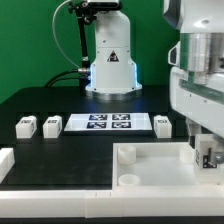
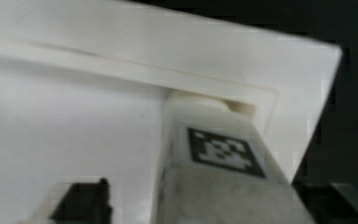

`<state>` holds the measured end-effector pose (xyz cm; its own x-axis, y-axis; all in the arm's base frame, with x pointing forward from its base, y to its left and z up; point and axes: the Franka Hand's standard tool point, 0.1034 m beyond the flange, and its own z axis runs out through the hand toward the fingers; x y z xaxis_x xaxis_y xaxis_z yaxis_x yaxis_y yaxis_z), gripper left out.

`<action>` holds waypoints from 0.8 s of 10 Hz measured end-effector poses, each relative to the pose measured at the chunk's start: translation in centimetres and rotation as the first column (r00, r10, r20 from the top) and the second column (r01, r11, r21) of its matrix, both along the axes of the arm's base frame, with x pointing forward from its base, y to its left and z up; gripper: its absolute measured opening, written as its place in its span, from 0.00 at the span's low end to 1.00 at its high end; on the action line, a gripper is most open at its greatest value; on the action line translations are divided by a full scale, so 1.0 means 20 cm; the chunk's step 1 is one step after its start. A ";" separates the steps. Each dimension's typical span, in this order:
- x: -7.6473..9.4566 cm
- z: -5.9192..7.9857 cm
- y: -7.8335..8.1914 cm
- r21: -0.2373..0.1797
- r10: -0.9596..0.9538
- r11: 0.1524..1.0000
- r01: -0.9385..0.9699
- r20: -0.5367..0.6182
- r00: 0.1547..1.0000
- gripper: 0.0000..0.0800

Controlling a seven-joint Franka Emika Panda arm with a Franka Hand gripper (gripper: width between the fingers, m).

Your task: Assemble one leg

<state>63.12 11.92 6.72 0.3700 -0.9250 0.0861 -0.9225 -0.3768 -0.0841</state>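
Robot arm's two-finger gripper (image 1: 206, 152) low over the large white square plastic tray (image 1: 150, 166) at the exterior view's right, above the tray's raised rim. Wrist view: one small white plastic leg block (image 2: 215, 158) with a black-and-white square marker on its face sits directly between the gripper's two dark fingers (image 2: 83, 200), standing up against the tray's inner corner; the fingers flank it on both sides, but whether they press on it cannot be told from either view. The tray lies on the black counter (image 1: 60, 150). Well apart from the gripper, toward the exterior view's left, two more small white marker-faced blocks (image 1: 27, 125) sit side by side, just beside the thin flat white marker board (image 1: 107, 123) carrying its two rows of black tags. Another like block (image 1: 162, 122) sits at the board's other end, nearer the gripper. A white part (image 1: 5, 162) shows partly at the exterior view's left edge.
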 end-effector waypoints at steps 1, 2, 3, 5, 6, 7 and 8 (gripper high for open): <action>0.01 0.00 0.01 -0.029 0.178 0.984 -0.178 -0.003 0.984 0.68; 0.01 0.00 0.00 -0.037 0.250 0.968 -0.250 -0.010 0.968 0.79; 0.01 0.00 0.00 -0.042 0.300 0.953 -0.300 -0.015 0.954 0.80; 0.02 0.00 -0.01 -0.078 0.548 0.832 -0.549 -0.040 0.836 0.81; 0.05 0.01 0.00 -0.131 0.738 0.666 -0.735 -0.030 0.674 0.81; 0.07 0.03 0.01 -0.148 0.860 0.496 -0.856 -0.052 0.508 0.81; 0.06 0.02 0.01 -0.142 0.828 0.549 -0.824 -0.043 0.559 0.81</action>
<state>64.36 12.05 7.20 0.9607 -0.1917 0.2007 -0.1977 -0.9802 0.0101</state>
